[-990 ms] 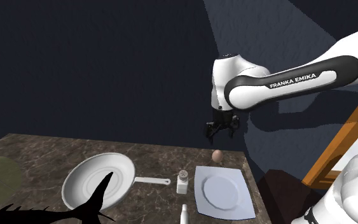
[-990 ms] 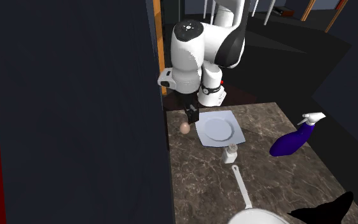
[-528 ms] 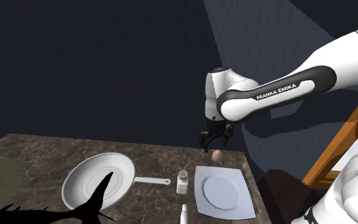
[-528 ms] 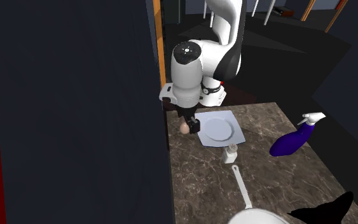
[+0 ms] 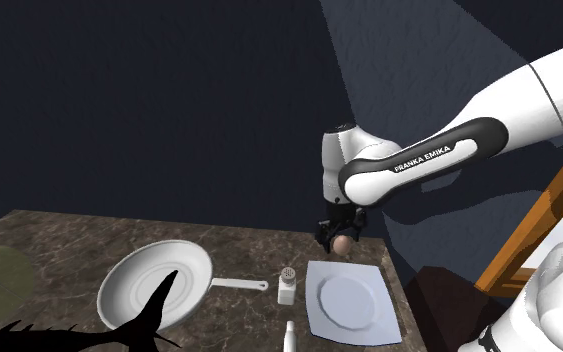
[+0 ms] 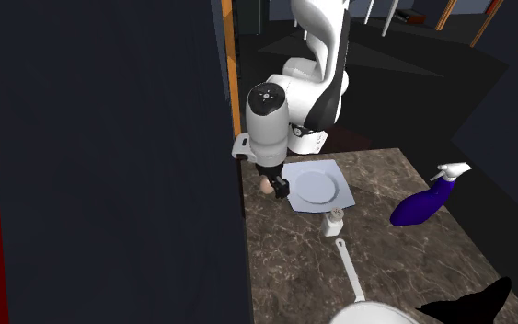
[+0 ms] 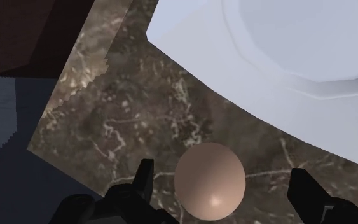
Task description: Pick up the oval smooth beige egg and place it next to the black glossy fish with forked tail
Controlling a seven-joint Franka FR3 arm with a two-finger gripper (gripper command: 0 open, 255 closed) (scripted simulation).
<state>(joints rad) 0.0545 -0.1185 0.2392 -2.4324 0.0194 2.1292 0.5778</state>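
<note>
The beige egg (image 5: 342, 245) (image 6: 265, 184) lies on the dark marble counter (image 5: 59, 240) near its back corner, beside a white square plate (image 5: 350, 303). My black gripper (image 5: 335, 238) (image 6: 273, 187) has come down over the egg. In the wrist view the egg (image 7: 209, 181) sits between the fingers of the open gripper (image 7: 225, 191), with a gap on each side. The black fish (image 5: 119, 325) with its forked tail lies at the shoulder view's lower left, and its tail (image 6: 468, 304) shows at the second exterior view's lower right.
A white frying pan (image 5: 154, 285) and a white shaker (image 5: 287, 285) (image 6: 333, 221) stand between the plate (image 6: 316, 184) (image 7: 285, 63) and the fish. A purple spray bottle (image 6: 427, 202) lies on the near side. The counter's edge and a dark wall run close behind the egg.
The arm has lowered the gripper from above the egg down to counter level, so the fingers now stand on either side of it. The egg has not moved.
</note>
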